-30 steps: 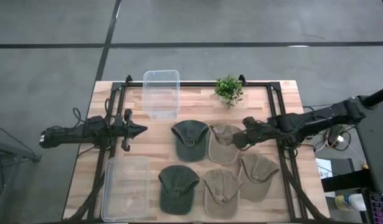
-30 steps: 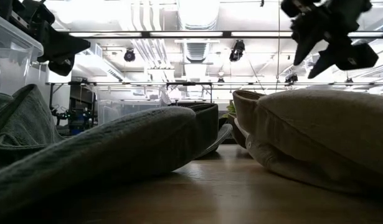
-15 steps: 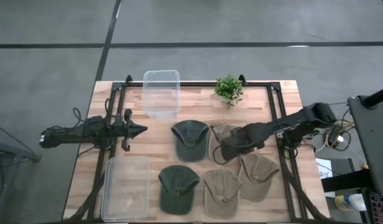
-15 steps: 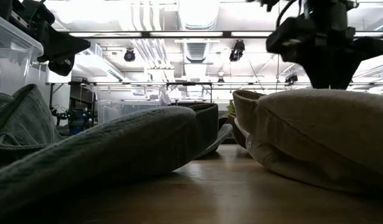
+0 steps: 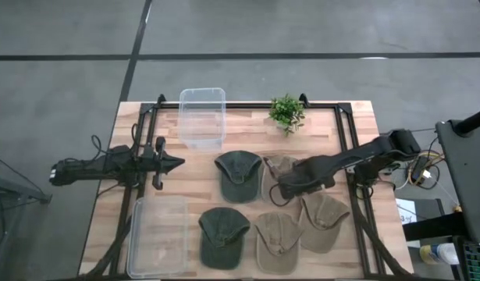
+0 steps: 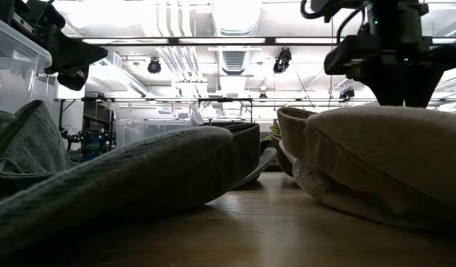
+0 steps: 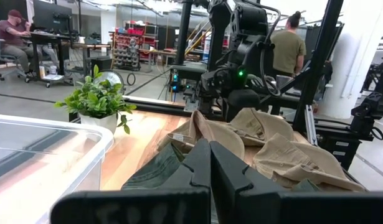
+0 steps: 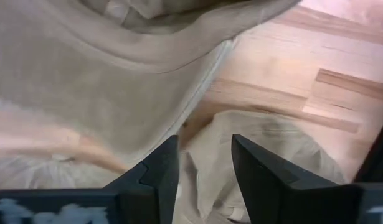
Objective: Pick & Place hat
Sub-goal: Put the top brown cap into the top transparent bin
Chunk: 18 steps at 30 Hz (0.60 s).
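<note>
Several caps lie crown up on the wooden table: two green hats and three tan ones. My right gripper is open and points down over the right tan hat's far edge. In the right wrist view its fingers stand apart over tan cloth, at that hat's edge. In the low view the right gripper sinks behind a near tan hat. My left gripper is shut and hovers to the left of the hats, touching nothing. My right gripper comes at the right tan hat's far edge from above, pointing down, with its open fingers on either side of the cloth. I cannot tell whether the fingertips touch the hat: the near tan hat hides them in the low view.
A clear bin stands at the far side and another clear bin at the near left. A small potted plant sits near the far edge. Black frame rails run along the table's sides. People work in the room beyond.
My right gripper has moved toward the table's near edge and come down, from above the far tan hat's right side to low over the right tan hat's far edge. Most of this happened in the first half second. The hats lie as before.
</note>
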Available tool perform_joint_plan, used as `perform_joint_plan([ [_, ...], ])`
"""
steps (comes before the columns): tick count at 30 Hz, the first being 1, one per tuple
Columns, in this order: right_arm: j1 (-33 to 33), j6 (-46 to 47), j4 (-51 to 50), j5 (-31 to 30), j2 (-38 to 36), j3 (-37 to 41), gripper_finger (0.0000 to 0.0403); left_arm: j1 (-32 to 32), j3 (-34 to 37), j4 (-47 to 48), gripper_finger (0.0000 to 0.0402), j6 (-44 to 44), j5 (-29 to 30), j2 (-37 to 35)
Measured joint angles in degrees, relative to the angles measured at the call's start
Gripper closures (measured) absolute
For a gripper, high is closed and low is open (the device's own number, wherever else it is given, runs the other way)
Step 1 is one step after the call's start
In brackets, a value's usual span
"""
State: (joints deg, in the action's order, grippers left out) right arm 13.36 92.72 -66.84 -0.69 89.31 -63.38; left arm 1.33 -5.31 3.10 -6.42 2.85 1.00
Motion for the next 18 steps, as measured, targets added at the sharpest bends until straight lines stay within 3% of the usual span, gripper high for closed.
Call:
perform_joint_plan([
  [18,0.0,2.6,15.0,-2.4,-5.8,11.7,0.0266,0.0,0.0,0.0,0.0402,0.0,-0.1,0.0],
])
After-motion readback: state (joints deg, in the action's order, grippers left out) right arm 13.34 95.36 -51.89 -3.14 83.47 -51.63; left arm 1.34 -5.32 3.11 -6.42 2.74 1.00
